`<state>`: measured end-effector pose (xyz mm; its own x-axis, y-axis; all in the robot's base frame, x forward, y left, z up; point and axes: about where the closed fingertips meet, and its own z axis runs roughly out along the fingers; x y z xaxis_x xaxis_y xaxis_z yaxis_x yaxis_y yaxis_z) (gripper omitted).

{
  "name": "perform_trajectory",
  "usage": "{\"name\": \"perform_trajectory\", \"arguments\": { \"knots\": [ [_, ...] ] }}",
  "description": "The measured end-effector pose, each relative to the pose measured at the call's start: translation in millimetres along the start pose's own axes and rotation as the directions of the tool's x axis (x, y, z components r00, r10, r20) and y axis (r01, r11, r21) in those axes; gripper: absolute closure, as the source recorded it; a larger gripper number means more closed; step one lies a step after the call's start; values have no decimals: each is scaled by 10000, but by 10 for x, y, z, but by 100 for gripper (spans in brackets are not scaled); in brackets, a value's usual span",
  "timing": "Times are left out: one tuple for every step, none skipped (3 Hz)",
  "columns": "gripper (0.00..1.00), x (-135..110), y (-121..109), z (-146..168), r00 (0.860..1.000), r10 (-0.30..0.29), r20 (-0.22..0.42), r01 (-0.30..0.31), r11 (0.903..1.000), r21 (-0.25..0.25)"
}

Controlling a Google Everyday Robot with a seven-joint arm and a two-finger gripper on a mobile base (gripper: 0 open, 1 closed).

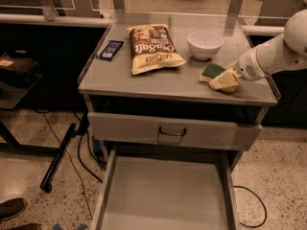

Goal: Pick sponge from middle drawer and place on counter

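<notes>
The sponge [211,71], dark green over a yellow layer, lies on the counter [158,83] near its right front corner, just in front of the white bowl. My gripper [223,81] comes in from the right on a white arm. It sits at the sponge's right edge, low over the counter and touching or overlapping the sponge. The middle drawer [163,195] is pulled wide open below, and its flat grey floor is bare.
A chips bag [153,47], a white bowl [205,44] and a dark blue packet [110,50] lie on the counter. The drawer front with loop handle [172,131] sits above the open drawer. A black pole [60,157] and cables are on the floor at left, and a shoe [12,209] at bottom left.
</notes>
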<state>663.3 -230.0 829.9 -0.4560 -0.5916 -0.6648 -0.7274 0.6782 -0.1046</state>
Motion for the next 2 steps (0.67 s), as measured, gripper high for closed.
{"name": "perform_trajectory", "arguments": {
  "knots": [
    [0,0,1,1,10000,0,0,0,10000,-2],
    [0,0,1,1,10000,0,0,0,10000,-2]
  ]
}}
